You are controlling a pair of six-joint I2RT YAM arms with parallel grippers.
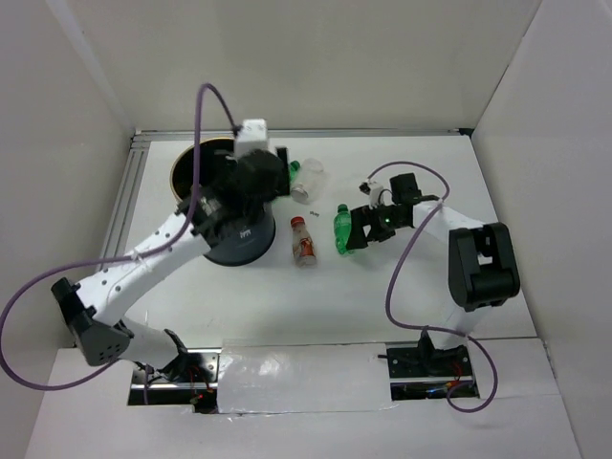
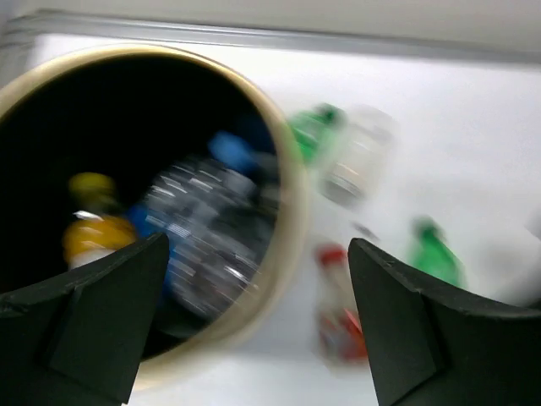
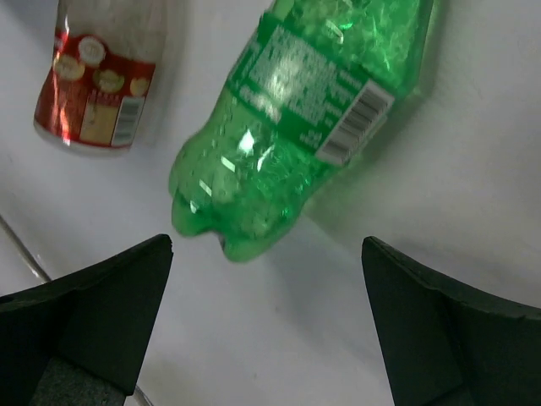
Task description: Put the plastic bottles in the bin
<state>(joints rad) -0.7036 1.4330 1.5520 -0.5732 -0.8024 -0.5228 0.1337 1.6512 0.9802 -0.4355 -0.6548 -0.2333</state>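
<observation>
Since right claw (image 3: 267,254) gapes fully, empty: you have no grip yet.
Green bottle (image 3: 287,110): lies just ahead of it, base nearest, slanted across the gap.
Approach: turn your wrist square to the body, lower, then close mid-label.
Red bottle (image 3: 97,85): ahead-left; avoid it.
Left claw (image 2: 258,254): fully open, empty.
Bin (image 2: 292,211): below it, left.

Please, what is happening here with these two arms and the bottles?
The left gripper hangs open over the bin, which holds several bottles. The right gripper, also open, hovers above a green bottle lying on the table. A red-labelled bottle and a clear bottle also wait outside the bin.
</observation>
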